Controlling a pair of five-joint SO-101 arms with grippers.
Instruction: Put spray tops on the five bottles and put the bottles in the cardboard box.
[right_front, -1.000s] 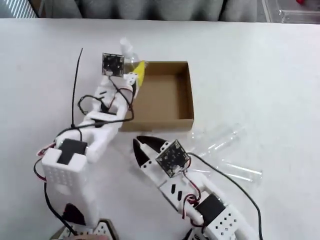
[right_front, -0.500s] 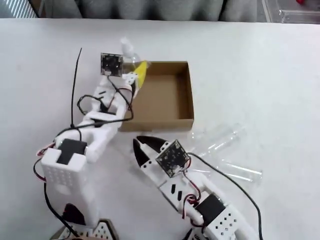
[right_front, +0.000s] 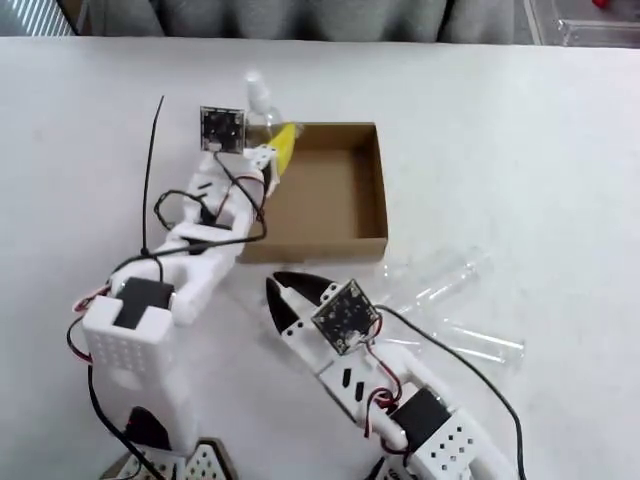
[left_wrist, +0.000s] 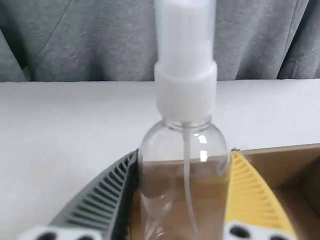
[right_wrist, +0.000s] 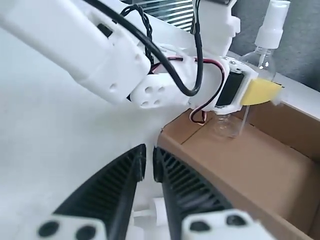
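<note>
My left gripper (right_front: 272, 137) is shut on a clear bottle (right_front: 260, 105) with a white spray top, held upright at the far left corner of the cardboard box (right_front: 330, 195). In the left wrist view the bottle (left_wrist: 182, 165) stands between the grey and yellow fingers, with the box rim (left_wrist: 280, 155) behind it. My right gripper (right_front: 285, 292) is held shut and empty above the table just in front of the box. Its black fingers (right_wrist: 132, 172) point toward the box (right_wrist: 260, 165), the bottle (right_wrist: 257, 57) and the yellow finger (right_wrist: 261, 90).
Clear bottles without tops lie on the table right of my right arm, one pair (right_front: 440, 283) near the box's front right corner and another (right_front: 482, 345) closer in. Black cables (right_front: 150, 170) loop beside the left arm.
The left gripper has raised the bottle slightly and tipped it more upright at the box corner. The right arm has not moved.
</note>
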